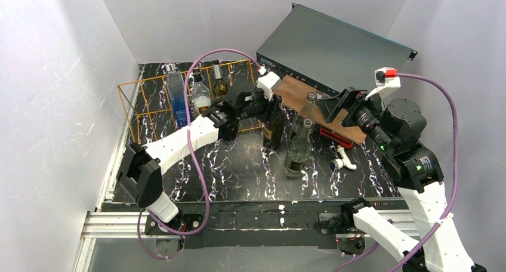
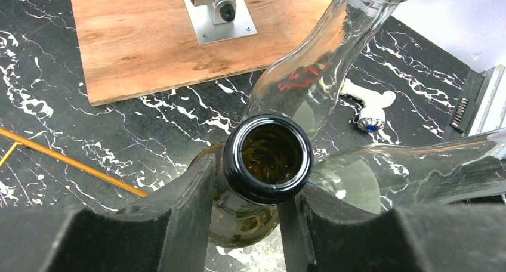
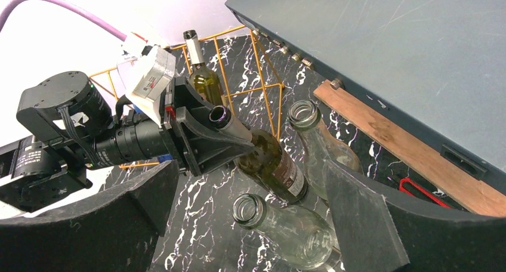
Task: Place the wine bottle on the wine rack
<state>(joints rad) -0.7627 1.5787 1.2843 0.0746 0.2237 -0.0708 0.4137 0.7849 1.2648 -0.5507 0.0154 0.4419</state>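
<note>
Pinching the dark olive glass wine bottle [image 3: 271,163] below its lip, the left pincer [image 2: 253,191] grips probably heavy, slick, breakable glass; the right pincer [image 3: 250,176] gapes empty.

Your top camera looks down from high above and behind the near edge of the table [image 1: 238,182], far enough back to take in all of it. The dark wine bottle [image 1: 274,132] stands near the middle of that view. Your left wrist camera hangs right over the bottle, looking almost straight down into its open mouth, with the wooden board [image 2: 137,39] beyond. Your right wrist camera sits right of the bottle, a little farther off, facing left past it toward the wine rack [image 3: 258,90]. All three views share the bottle and the clear bottles [image 1: 297,155] beside it.
</note>
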